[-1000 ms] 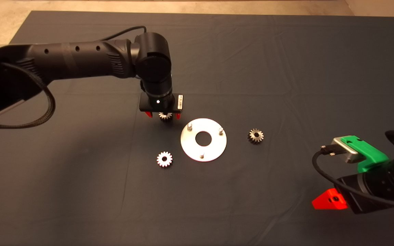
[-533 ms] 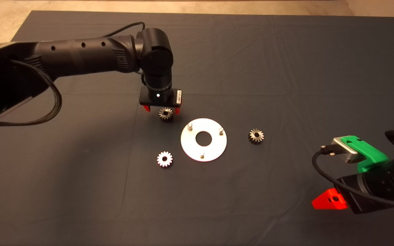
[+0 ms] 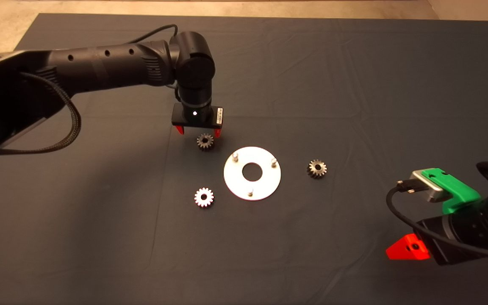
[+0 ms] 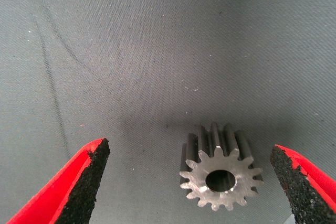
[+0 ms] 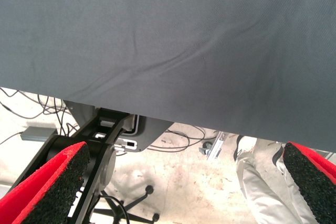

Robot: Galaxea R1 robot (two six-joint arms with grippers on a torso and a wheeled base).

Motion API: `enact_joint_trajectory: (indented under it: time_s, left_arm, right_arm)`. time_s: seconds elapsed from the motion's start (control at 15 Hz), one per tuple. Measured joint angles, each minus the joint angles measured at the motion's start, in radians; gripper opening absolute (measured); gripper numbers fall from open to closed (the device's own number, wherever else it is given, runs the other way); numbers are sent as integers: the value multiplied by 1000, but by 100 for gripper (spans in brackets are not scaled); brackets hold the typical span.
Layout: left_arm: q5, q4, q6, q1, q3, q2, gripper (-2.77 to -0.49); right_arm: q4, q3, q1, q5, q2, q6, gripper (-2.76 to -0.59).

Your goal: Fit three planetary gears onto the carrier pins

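Three planetary gears lie flat on the dark mat: one (image 3: pixel 205 141) just left of the silver disc (image 3: pixel 265 184), one (image 3: pixel 203 197) at the disc's near left, and one (image 3: pixel 317 168) to its right. The carrier pins (image 3: pixel 235 157) stand bare in a triangle on the disc. My left gripper (image 3: pixel 198 131) hovers open just behind the first gear. In the left wrist view that gear (image 4: pixel 220 179) lies between the spread fingers (image 4: pixel 86 182), closer to one pad and touching neither. My right gripper (image 3: pixel 409 247) is parked at the lower right, open and holding nothing.
The right wrist view shows the mat's edge (image 5: pixel 173 114), and beyond it the floor with cables, a chair base (image 5: pixel 131 203) and a person's leg (image 5: pixel 257 182). Bare floor lies past the mat's far edge (image 3: pixel 227 6).
My left gripper has drawn back from the gear by the disc. The gear now shows whole on the mat where it lay. The right arm has not moved.
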Motion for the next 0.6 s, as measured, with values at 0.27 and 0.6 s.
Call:
enact_joint_trajectory:
  time_s: [0.27,0.6]
  left_arm:
    - [-2,-2,3,32,-14,1,-107]
    - [-3,-1,3,32,-24,2,-107]
  right_arm:
    - [0,0,-1,0,0,0,-60]
    - [0,0,-3,1,0,0,-60]
